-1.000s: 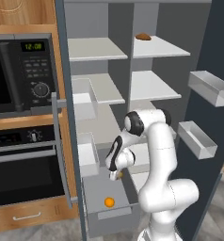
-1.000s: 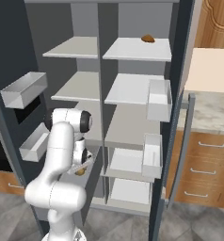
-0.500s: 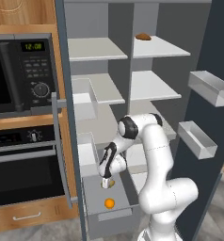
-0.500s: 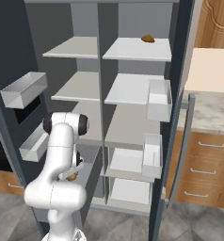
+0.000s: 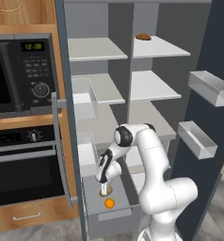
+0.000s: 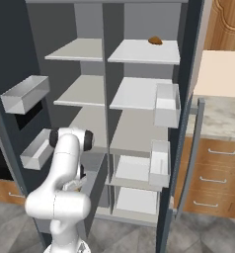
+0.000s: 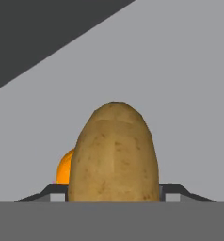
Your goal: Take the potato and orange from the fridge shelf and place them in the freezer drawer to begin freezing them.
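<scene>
One potato [image 7: 114,153] and one orange [image 5: 109,203] sit over a single open freezer drawer [image 5: 115,215]. One brown bread-like lump [image 5: 143,36] rests on the top shelf. Four translucent door bins are visible, two on each door, beside one microwave [image 5: 20,73] and one oven [image 5: 24,164].
</scene>
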